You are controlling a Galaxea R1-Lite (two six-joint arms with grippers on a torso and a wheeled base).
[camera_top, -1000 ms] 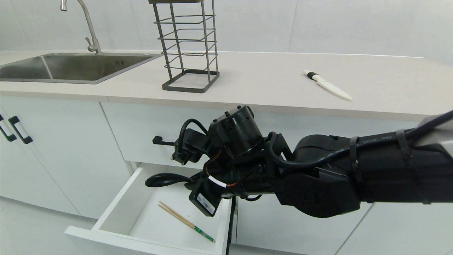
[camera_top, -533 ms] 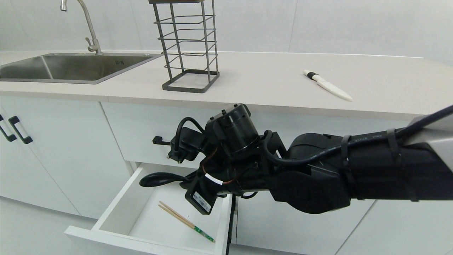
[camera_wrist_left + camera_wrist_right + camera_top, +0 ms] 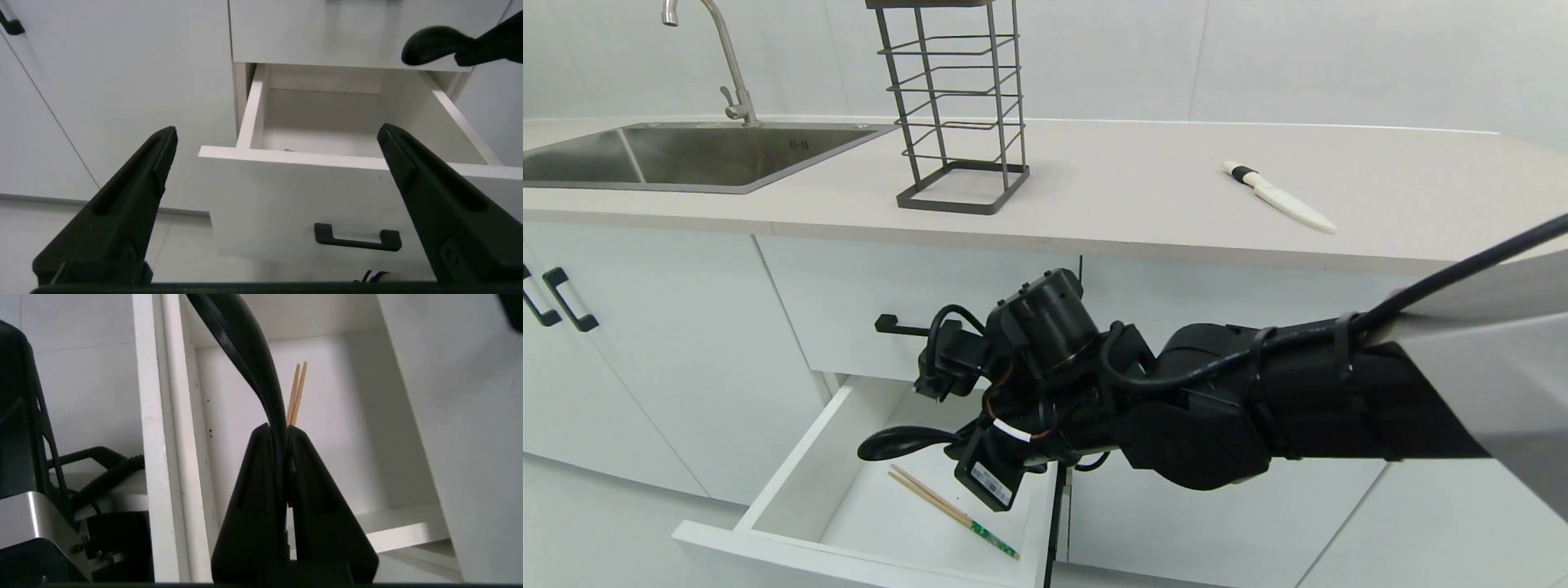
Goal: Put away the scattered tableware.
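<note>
- Progress, as I judge it, is somewhere short of half: chopsticks (image 3: 939, 505) lie in the open drawer (image 3: 788, 461), one piece is in hand, and one is untouched.
- In the right claw (image 3: 960, 438) sits a black spoon (image 3: 894, 443), clamped by its handle, with the bowl jutting out past the fingertips.
- That claw is closed tight on the handle; the wrist view shows both fingers pressed against it.
- Below the right claw is the drawer's floor, and the chopsticks lie just beneath and a little beyond it.
- Ahead of the left claw (image 3: 276, 135) is the drawer's front; this claw is spread wide and holds nothing.
- Far from both claws, up on the counter (image 3: 1094, 188), lies the knife (image 3: 1278, 196).
- Left to do, by my reckoning: lower and release the spoon into the drawer, then fetch the knife.
</note>
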